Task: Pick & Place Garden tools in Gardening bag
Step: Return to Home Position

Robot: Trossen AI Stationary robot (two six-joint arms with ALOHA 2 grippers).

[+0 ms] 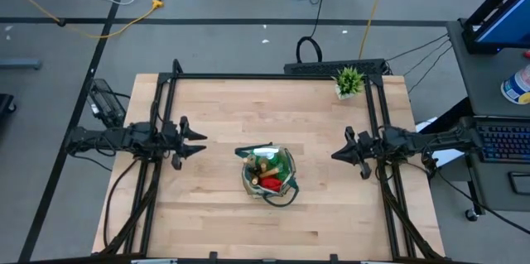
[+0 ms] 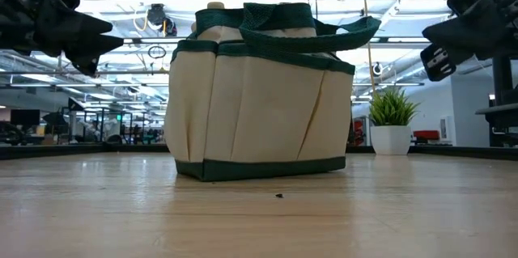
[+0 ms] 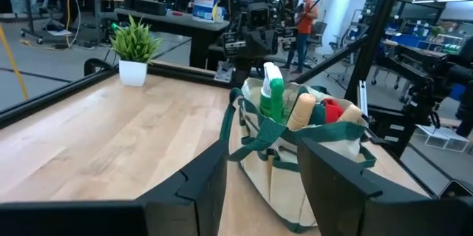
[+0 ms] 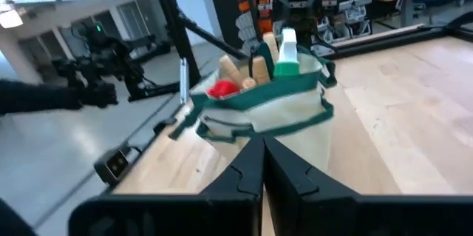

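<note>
Step in hand, as I judge it: return to home. Every tool in view sits inside the gardening bag (image 1: 267,173), which stands upright mid-table (image 1: 215,214) between the arms, with wooden handles (image 3: 299,110), a red glove (image 3: 332,110) and the green-white item (image 3: 272,89) poking from its top. The left gripper (image 1: 197,140) hangs left of the bag with jaws released and empty. The right gripper (image 1: 338,155) hangs right of it, jaws clenched on nothing; both are well apart from the bag. Next move probably calls only for parking both arms, keeping clear of the loop handles (image 2: 324,38) and the potted plant (image 1: 349,80) at the far right corner.
</note>
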